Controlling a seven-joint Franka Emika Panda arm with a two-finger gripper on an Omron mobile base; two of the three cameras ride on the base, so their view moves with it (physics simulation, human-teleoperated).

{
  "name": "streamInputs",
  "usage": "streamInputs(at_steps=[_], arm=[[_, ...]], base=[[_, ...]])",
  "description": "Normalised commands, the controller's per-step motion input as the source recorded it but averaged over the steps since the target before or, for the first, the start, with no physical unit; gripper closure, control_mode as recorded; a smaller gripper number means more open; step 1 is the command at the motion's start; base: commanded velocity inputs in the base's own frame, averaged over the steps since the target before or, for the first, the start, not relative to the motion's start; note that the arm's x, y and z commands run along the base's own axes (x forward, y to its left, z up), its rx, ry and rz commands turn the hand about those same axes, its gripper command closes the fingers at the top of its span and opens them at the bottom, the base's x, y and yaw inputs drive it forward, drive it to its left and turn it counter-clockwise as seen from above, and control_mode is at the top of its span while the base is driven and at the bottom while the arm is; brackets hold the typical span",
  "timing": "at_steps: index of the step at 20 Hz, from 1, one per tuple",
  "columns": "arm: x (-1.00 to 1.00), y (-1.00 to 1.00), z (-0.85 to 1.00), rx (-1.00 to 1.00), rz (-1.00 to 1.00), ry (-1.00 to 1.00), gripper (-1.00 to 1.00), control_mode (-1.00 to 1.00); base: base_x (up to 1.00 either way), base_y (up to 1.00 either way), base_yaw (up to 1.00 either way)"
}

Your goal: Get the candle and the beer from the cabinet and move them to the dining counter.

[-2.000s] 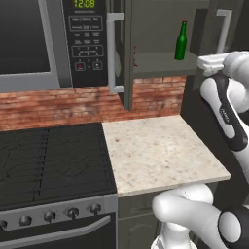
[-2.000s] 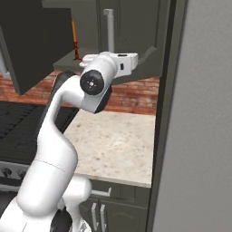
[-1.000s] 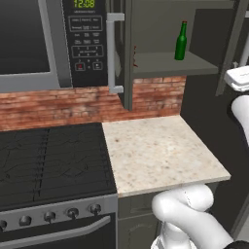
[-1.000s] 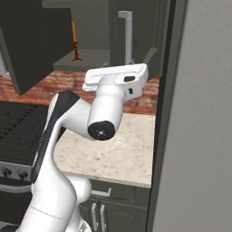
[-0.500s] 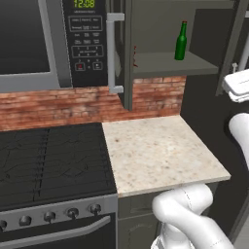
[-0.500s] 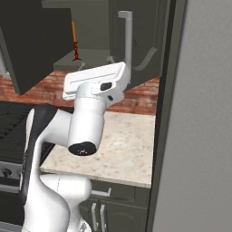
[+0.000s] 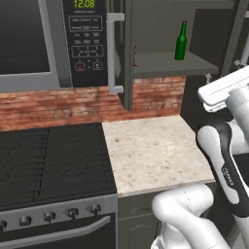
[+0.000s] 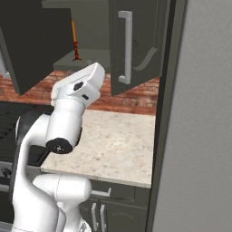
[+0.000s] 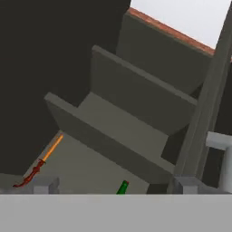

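Note:
The cabinet (image 7: pixel 160 64) stands open above the small counter. On its lower shelf the green beer (image 7: pixel 181 41) stands upright at the right. The orange candle (image 8: pixel 74 40) stands at the left, and a sliver of the candle (image 7: pixel 134 57) peeks past the door edge. My hand (image 7: pixel 224 89) hovers below and to the right of the shelf, apart from both. In the hand view my gripper (image 9: pixel 115 186) is open and empty, facing the cabinet (image 9: pixel 104 152); the candle (image 9: pixel 45 159) is lower left and the beer (image 9: pixel 123 186) shows its top between the fingertips. The dining counter is out of view.
The open cabinet door (image 8: pixel 136 31) with its pale bar handle (image 8: pixel 127 47) juts out beside the arm (image 8: pixel 63 131). A microwave (image 7: pixel 46 41) hangs at the left over a black stove (image 7: pixel 53 160). A beige counter slab (image 7: pixel 151 146) lies below; the grey refrigerator (image 8: pixel 199 118) walls the right.
The hand has swung leftward and slightly down, coming back in from the right edge of the left base view. The jaws have opened a little wider. Beer and candle have not moved.

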Motion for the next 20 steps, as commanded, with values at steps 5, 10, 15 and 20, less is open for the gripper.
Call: streamInputs(at_steps=[5,10,15,20], arm=[[0.36,0.24,-0.16,-0.17,-0.33,0.21,-1.00,-1.00],[0.42,0.02,-0.01,-0.13,-0.40,0.24,-1.00,-1.00],[0.50,0.00,0.00,-0.12,-0.40,0.23,-1.00,-1.00],[0.57,-0.01,-0.02,-0.10,-0.37,0.22,-1.00,-1.00]], base=[[0.00,0.00,0.00],[0.00,0.00,0.00],[0.00,0.00,0.00],[0.00,0.00,0.00]])
